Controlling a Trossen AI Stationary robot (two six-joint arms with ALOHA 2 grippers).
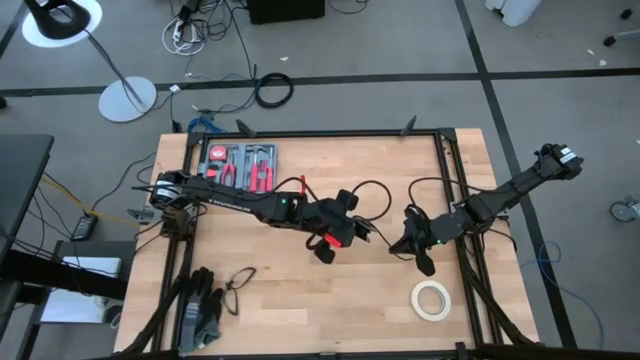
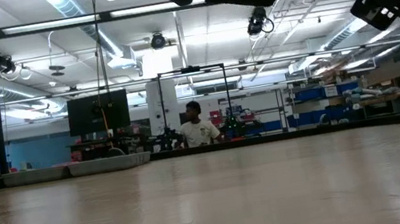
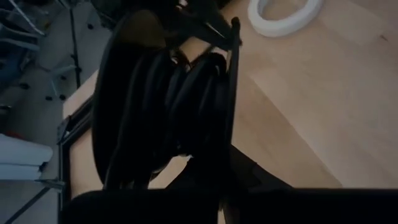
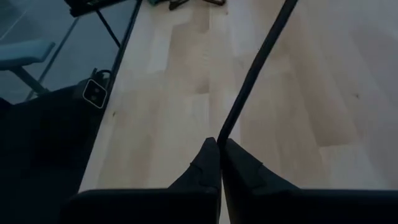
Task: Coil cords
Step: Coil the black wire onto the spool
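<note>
Cord coiling is well underway mid-table: left gripper jaws pinch several finished loops, right gripper at its 3 o'clock pinches the taut remaining length, with more turns seemingly left.

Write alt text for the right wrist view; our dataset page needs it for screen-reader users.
The right gripper, shut, pinches a thin black cord that runs taut away over the wooden table. Beyond the table edge lies dim floor.
</note>
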